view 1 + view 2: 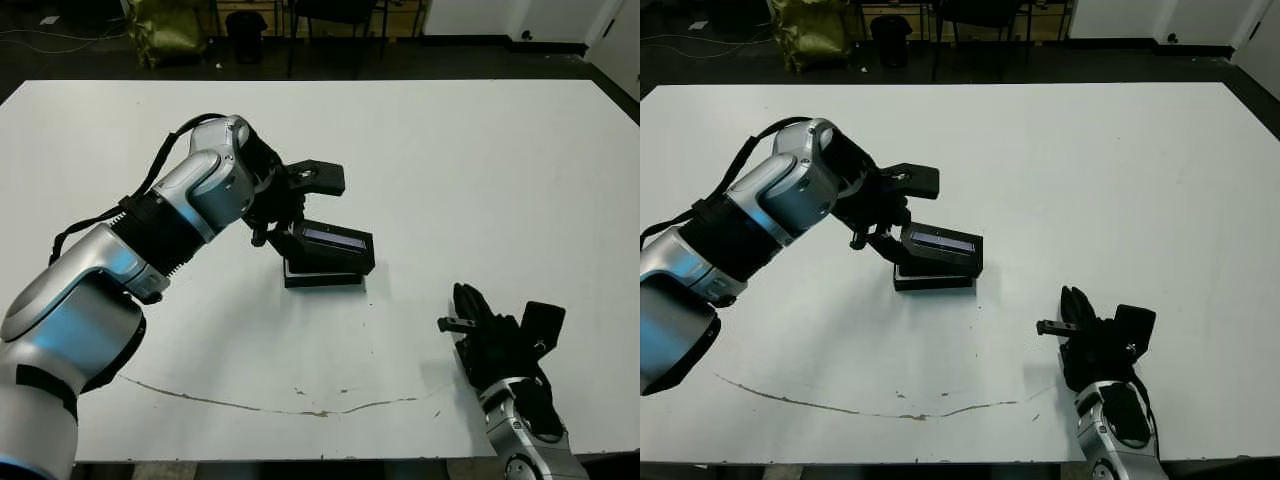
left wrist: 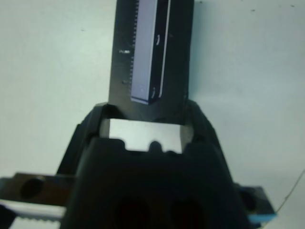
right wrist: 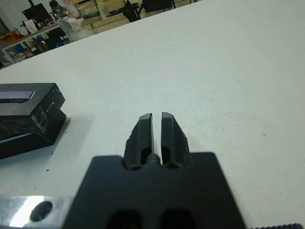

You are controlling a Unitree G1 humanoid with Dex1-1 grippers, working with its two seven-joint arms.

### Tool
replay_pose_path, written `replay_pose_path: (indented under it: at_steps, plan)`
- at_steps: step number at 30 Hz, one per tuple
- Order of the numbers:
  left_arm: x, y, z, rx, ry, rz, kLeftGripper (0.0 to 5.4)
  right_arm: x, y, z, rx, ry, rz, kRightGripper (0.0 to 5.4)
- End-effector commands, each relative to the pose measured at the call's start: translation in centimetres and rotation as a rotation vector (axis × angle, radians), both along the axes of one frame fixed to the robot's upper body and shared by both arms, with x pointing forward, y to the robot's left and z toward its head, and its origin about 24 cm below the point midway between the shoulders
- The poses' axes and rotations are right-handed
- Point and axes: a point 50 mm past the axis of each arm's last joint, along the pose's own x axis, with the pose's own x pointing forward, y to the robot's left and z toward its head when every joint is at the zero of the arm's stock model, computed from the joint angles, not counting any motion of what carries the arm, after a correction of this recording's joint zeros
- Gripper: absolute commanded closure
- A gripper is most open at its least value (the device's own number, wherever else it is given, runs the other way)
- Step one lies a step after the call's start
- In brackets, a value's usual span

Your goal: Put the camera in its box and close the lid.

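The black lid (image 1: pixel 332 246), with its pale window strip facing up, lies a little askew on top of the black box (image 1: pixel 322 278) in the middle of the table. The right wrist view shows the lid (image 3: pixel 28 102) sitting tilted on the box (image 3: pixel 33 140). My left gripper (image 1: pixel 295 207) is closed on the lid's left end. One finger (image 1: pixel 320 178) is on one long side of the lid, the other is on the opposite side. The camera is hidden. At the near right my right gripper (image 3: pixel 157 126) rests shut with nothing in it.
A thin dark crack line (image 1: pixel 300 408) runs across the white table (image 1: pixel 480 170) near its front edge. Beyond the far edge are chair legs and a yellow-green bag (image 1: pixel 165 28) on a dark floor.
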Motion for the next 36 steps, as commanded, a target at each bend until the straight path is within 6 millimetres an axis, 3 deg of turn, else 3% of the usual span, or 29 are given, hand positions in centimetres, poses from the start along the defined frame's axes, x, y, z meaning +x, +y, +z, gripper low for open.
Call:
replay_pose_path:
  at_steps: [1,26,36]
  plan:
    - [0.0,0.5,-0.4,0.038,0.009,0.002,3.21,-0.2,-0.1,-0.4,-0.005,0.025,-0.008,5.4]
    - [-0.8,0.7,-2.0,0.047,-0.044,0.126,3.3,-0.3,0.1,-0.6,-0.003,0.029,-0.01,5.4]
    - [-0.9,0.8,-2.7,0.068,0.036,0.157,3.3,-0.3,0.0,-0.7,0.003,0.032,-0.005,5.4]
